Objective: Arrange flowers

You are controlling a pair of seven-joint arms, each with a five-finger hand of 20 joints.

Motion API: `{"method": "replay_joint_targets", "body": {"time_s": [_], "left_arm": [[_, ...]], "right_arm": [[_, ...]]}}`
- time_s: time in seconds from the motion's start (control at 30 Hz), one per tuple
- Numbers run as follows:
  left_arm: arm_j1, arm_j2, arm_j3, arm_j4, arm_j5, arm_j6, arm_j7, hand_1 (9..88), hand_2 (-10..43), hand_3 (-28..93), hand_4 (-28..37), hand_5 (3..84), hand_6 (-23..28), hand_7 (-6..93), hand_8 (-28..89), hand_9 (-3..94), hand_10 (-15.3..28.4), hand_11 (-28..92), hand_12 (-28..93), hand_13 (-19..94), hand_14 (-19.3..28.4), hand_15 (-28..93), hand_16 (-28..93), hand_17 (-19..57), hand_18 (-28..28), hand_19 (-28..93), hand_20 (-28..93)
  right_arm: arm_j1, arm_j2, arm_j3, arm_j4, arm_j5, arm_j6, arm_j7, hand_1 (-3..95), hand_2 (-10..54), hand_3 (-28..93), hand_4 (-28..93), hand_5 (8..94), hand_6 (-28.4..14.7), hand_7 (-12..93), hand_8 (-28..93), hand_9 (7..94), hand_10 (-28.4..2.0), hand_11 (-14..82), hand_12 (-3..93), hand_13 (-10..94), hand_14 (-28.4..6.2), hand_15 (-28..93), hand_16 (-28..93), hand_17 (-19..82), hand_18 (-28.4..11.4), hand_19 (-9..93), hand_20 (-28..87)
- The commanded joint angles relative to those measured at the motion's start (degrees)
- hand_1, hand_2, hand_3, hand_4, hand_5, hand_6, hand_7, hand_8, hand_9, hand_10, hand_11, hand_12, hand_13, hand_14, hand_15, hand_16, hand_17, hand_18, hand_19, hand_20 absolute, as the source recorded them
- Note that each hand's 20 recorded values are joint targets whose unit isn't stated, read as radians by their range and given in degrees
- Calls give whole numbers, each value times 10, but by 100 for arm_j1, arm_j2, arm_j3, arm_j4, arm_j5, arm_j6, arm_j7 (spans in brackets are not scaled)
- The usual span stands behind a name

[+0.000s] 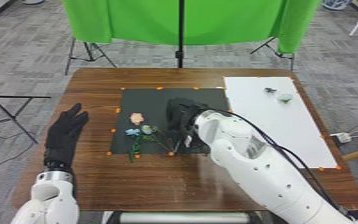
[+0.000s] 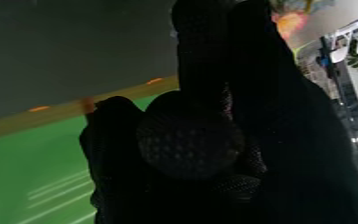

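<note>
Right hand (image 1: 184,111) over black mat (image 1: 144,101), hiding part; can't tell its grip. Left hand (image 1: 64,131) straight-fingered, between flowers (image 1: 147,129) and table's (image 1: 38,177) left edge.

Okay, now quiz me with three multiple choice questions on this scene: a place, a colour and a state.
1. Where is the white sheet?
A) Left of the dark sheet
B) Right of the dark sheet
C) On the floor

2. What colour is the cloth beyond the table?
A) Green
B) Red
C) White

3. How are the left hand's fingers?
A) Curled into a fist
B) Pinching a stem
C) Straight

Key:
1 B: it lies on the table's right side.
2 A: bright green fabric hangs there.
3 C: they extend forward.
</note>
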Motion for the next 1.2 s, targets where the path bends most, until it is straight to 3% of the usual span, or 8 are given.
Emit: {"method": "replay_joint_targets", "body": {"time_s": [0.03, 0.47, 0.57, 0.63, 0.73, 0.83, 1.07, 1.2], "left_arm": [[35, -26, 15, 46, -5, -79, -54, 222, -27, 656, -228, 431, 41, 92, -49, 428, 136, 142, 117, 308, 152, 79, 18, 38, 102, 13, 152], [33, -27, 24, 52, -14, -118, -1, 202, -29, 658, -239, 428, 39, 91, -49, 428, 136, 141, 117, 307, 153, 78, 18, 38, 103, 12, 152], [25, -34, 21, 56, -1, -123, 1, 200, -29, 660, -242, 428, 39, 91, -49, 427, 136, 140, 117, 307, 153, 78, 18, 38, 103, 11, 152], [26, -37, 16, 53, -2, -113, 1, 200, -30, 662, -242, 427, 39, 91, -49, 428, 136, 140, 117, 307, 153, 78, 17, 38, 103, 12, 152], [35, -47, 8, 40, -1, -100, 6, 201, -30, 661, -242, 427, 39, 91, -49, 428, 136, 140, 117, 307, 153, 78, 18, 38, 103, 12, 153], [37, -40, 2, 32, 3, -86, 14, 201, -30, 661, -242, 426, 39, 90, -49, 428, 136, 139, 117, 307, 154, 78, 18, 38, 103, 11, 152], [53, -33, -8, 22, -3, -73, 24, 203, -31, 661, -241, 427, 39, 91, -48, 428, 136, 139, 117, 308, 153, 78, 18, 38, 103, 11, 152], [64, -42, -8, 15, -4, -81, 40, 203, -31, 661, -239, 428, 38, 91, -49, 428, 136, 139, 118, 307, 153, 78, 18, 37, 104, 12, 153]], "right_arm": [[-43, -3, 56, -9, -86, -11, -70, 645, -95, 410, -112, 766, -4, 183, 106, 924, -83, 139, 339, 937, 0, 598, 288, 682, -87, 932, 518], [0, 60, 95, -53, -57, -25, -80, 652, -95, 282, -37, 757, -6, 171, 103, 908, -92, 193, 298, 937, -3, 594, 296, 678, -90, 932, 525], [53, 83, 144, -73, -44, 20, -97, 809, -95, -215, 322, 755, -4, 171, 100, 904, -93, 215, 276, 937, -3, 594, 296, 679, -90, 932, 524], [89, 128, 203, -129, -43, 73, -115, 811, -95, -247, 354, 749, -4, 169, 98, 903, -94, 220, 269, 937, -3, 595, 296, 680, -91, 932, 525], [165, 260, 388, -316, 45, 104, -120, 771, -95, -190, 327, 740, -2, 174, 83, 897, -98, 244, 231, 937, -3, 594, 297, 680, -91, 932, 528], [275, 480, 728, -583, 415, 85, 3, 533, -95, 444, -138, 730, 1, 179, 55, 892, -99, 252, 220, 937, -3, 589, 302, 677, -92, 932, 528], [640, 1046, 1411, -363, -100, 1026, 298, 457, -95, 542, -179, 726, 3, 182, 4, 881, -106, 245, 220, 936, -12, 565, 319, 657, -101, 932, 530], [925, 1156, 1729, 249, -1320, -70, 389, 455, -95, 540, -167, 712, 9, 180, 15, 855, -123, 223, 217, 912, -28, 547, 336, 620, -118, 931, 532]]}}
